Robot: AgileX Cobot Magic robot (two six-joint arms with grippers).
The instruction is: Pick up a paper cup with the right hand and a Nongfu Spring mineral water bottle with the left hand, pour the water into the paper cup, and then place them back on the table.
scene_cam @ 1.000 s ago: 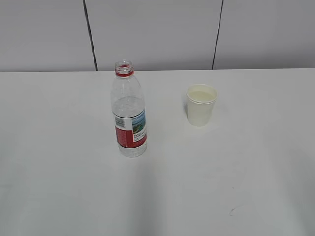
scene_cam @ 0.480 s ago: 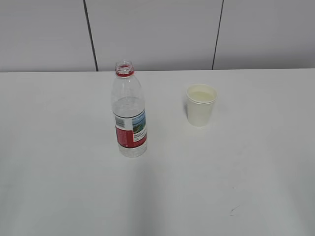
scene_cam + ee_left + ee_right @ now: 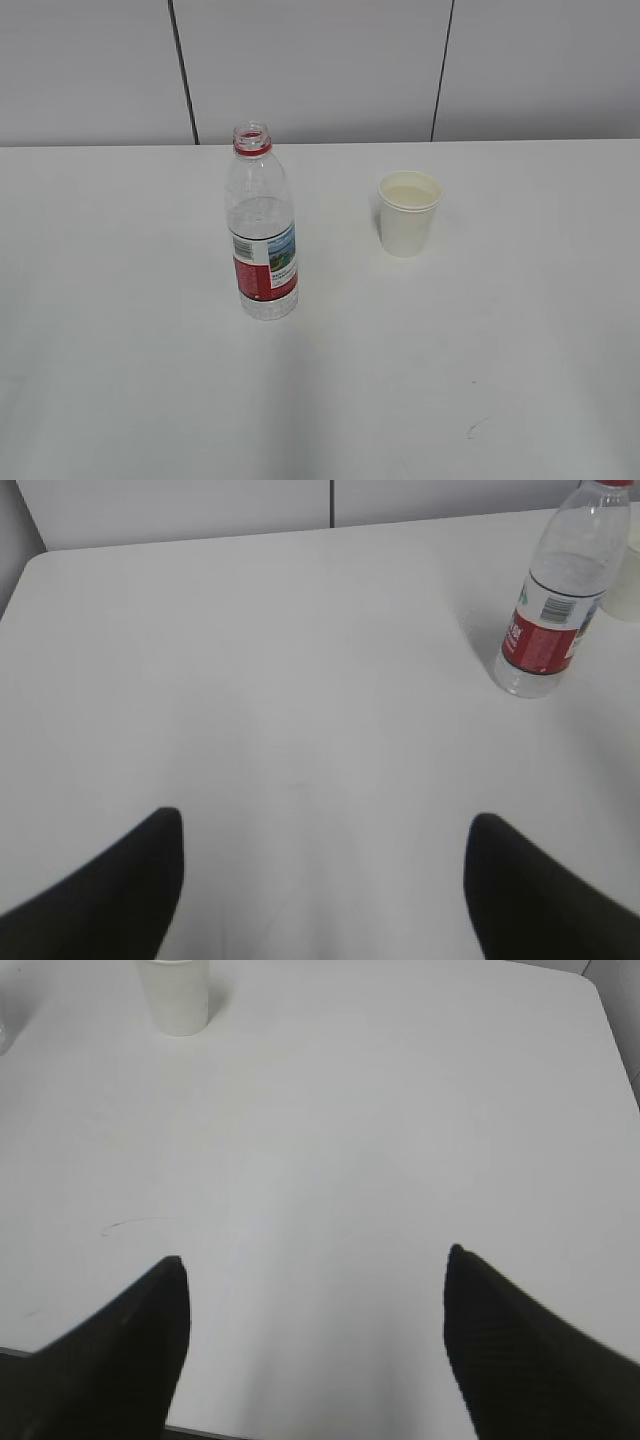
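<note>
Both my grippers, left gripper [image 3: 320, 880] and right gripper [image 3: 315, 1345], gape wide and empty. The bottle [image 3: 264, 225] stands upright far-right of my left; the paper cup [image 3: 408, 213] far-left of my right.

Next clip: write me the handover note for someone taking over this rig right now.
Left gripper: open, empty, well above the table, bottle ahead to its right.
Right gripper: open, empty, cup ahead to its left.
Bottle: upright, uncapped, partly full, left of the cup, apart from it.
Paper cup: upright on the table; whether it holds water is unclear.
Done: nothing is held now.
Left: grasp cup with right, bottle with left, pour, set both back.
</note>
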